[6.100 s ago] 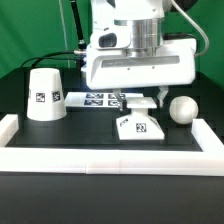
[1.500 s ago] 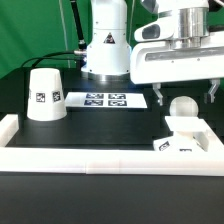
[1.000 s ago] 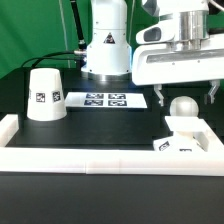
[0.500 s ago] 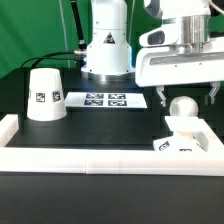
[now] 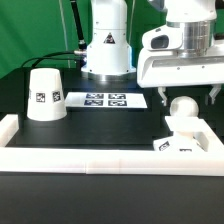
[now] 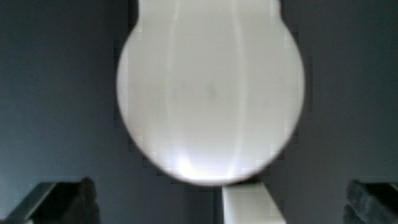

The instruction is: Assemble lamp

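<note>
The white cone shade stands at the exterior view's left. The flat square base lies in the front right corner against the border rails. The round-headed bulb lies on the table just behind the base. My gripper hangs open and empty above the bulb, with one finger on each side of it and not touching it. In the wrist view the bulb fills the middle. A white strip shows between my dark fingers.
The marker board lies flat at mid-table, between the shade and the bulb. White border rails run along the front and both sides. The robot's white pedestal stands behind the marker board.
Six seconds ago the base lay mid-table under my gripper; it now sits in the front right corner. Since then my open gripper has moved level above the bulb.
</note>
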Robot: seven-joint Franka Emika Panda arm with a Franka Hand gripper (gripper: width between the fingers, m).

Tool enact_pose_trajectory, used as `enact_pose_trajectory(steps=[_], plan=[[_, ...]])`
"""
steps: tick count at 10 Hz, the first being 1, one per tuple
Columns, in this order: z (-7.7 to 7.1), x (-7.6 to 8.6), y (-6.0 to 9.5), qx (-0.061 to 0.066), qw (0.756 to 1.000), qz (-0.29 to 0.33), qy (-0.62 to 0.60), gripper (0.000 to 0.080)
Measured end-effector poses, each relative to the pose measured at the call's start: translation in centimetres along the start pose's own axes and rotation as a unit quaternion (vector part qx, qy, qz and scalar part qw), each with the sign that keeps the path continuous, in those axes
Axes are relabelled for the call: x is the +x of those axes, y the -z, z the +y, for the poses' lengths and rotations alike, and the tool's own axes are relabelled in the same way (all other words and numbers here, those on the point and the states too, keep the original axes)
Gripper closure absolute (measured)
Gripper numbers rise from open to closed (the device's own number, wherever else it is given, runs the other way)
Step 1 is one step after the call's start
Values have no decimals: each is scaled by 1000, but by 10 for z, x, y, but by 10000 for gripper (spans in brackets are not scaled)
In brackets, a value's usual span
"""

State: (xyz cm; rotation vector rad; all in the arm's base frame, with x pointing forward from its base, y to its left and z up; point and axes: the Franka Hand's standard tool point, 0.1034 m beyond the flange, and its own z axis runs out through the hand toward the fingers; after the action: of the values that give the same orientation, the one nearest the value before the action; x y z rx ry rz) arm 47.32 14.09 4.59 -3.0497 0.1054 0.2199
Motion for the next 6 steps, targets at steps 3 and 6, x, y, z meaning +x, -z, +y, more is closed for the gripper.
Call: enact_pose_trajectory(steps=[3,6], plan=[[-1,-6,-1,-9,993,-120,1,101],[2,-5,-8,-12,981,-192,-4,101]])
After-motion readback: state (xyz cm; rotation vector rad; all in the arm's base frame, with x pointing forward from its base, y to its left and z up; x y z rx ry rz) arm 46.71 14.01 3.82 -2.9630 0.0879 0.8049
